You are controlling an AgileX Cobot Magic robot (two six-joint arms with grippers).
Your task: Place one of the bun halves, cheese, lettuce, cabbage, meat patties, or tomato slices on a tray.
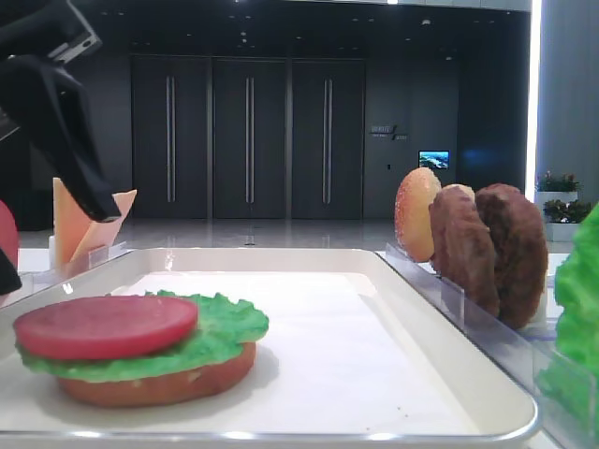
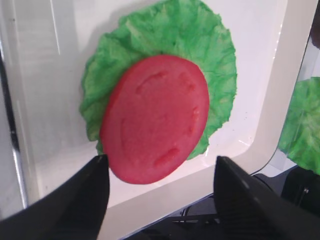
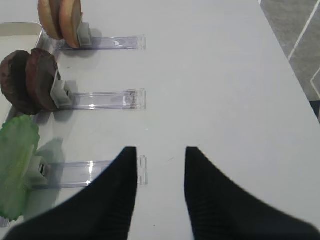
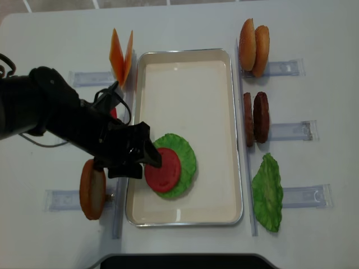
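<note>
A red tomato slice point(image 4: 164, 169) lies flat on a green lettuce point(image 4: 189, 159) leaf in the cream tray point(image 4: 185, 84). The high exterior view shows a bun half point(image 1: 159, 385) under both. My left gripper point(image 4: 148, 147) hovers over the slice's left side, open. In the left wrist view its fingers point(image 2: 85, 200) stand wide apart on either side of the tomato slice point(image 2: 157, 117), with nothing held between them. My right gripper point(image 3: 160, 165) is open over bare table, empty, beside a clear rack's end.
Clear racks flank the tray. On the right stand bun halves point(image 4: 254, 47), meat patties point(image 4: 255, 117) and another lettuce leaf point(image 4: 267, 193). On the left stand cheese slices point(image 4: 122, 56), a bun half point(image 4: 92, 189) and a red slice point(image 4: 114, 114) mostly hidden by my arm.
</note>
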